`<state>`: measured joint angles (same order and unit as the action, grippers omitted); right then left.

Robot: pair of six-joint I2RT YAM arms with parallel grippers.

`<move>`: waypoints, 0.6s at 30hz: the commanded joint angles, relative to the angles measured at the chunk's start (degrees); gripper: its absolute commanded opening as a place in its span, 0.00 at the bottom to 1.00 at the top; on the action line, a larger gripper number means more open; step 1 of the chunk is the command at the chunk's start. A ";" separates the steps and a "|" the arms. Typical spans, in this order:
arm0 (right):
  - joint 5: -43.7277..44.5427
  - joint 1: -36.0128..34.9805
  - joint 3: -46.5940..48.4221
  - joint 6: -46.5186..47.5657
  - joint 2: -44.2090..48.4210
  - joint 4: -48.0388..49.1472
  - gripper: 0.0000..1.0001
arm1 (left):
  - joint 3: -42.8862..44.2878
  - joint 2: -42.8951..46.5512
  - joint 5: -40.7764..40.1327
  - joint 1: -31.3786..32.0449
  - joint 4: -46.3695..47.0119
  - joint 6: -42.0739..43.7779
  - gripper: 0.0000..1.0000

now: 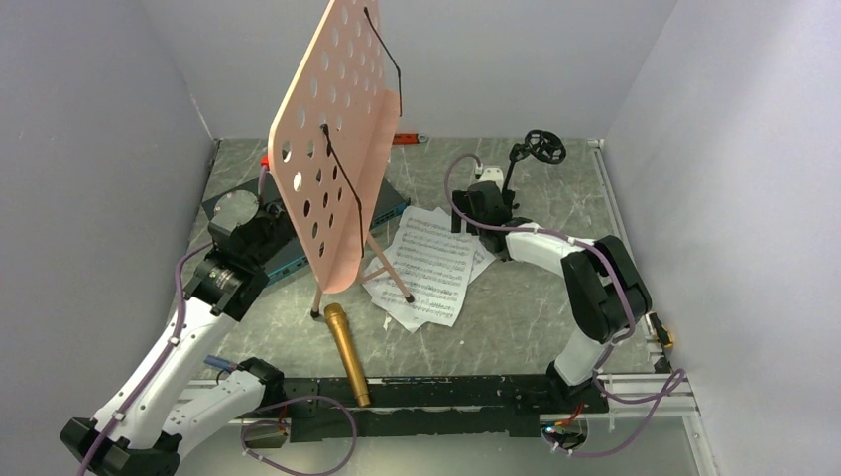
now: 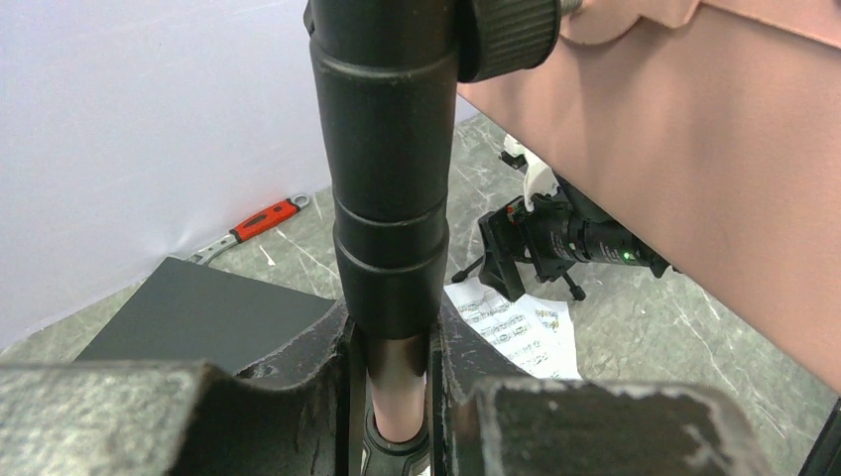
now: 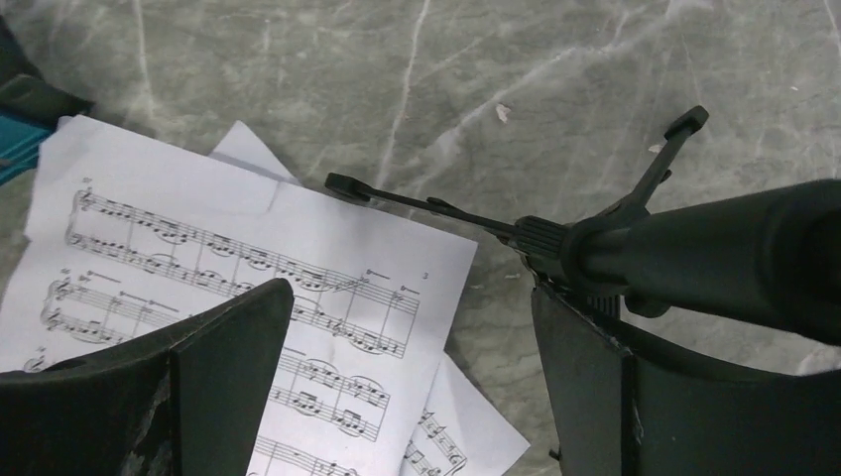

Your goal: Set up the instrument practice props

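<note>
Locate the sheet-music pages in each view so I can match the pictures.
Top external: pages at centre, just right of the music stand legs.
Left wrist: pages lower centre-right, on the table beyond the stand's pole.
Right wrist: pages across the left half, one mic stand leg reaching over them.
Shared landmark: the dark, teal-edged panel, left of the pages in every view.

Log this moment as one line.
left pincer: shut on music stand post | right pincer: open, at mic stand | microphone, sheet pages: lying flat
</note>
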<state>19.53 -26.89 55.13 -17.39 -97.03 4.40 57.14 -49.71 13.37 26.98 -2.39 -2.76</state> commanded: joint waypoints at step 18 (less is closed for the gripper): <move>-4.77 9.23 7.99 -0.18 -4.25 -2.87 0.96 | 0.69 4.54 0.83 -0.09 11.56 0.39 0.03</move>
<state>19.09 -19.00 60.49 -16.78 -101.58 2.87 56.14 -48.45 13.65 26.98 -1.98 -2.79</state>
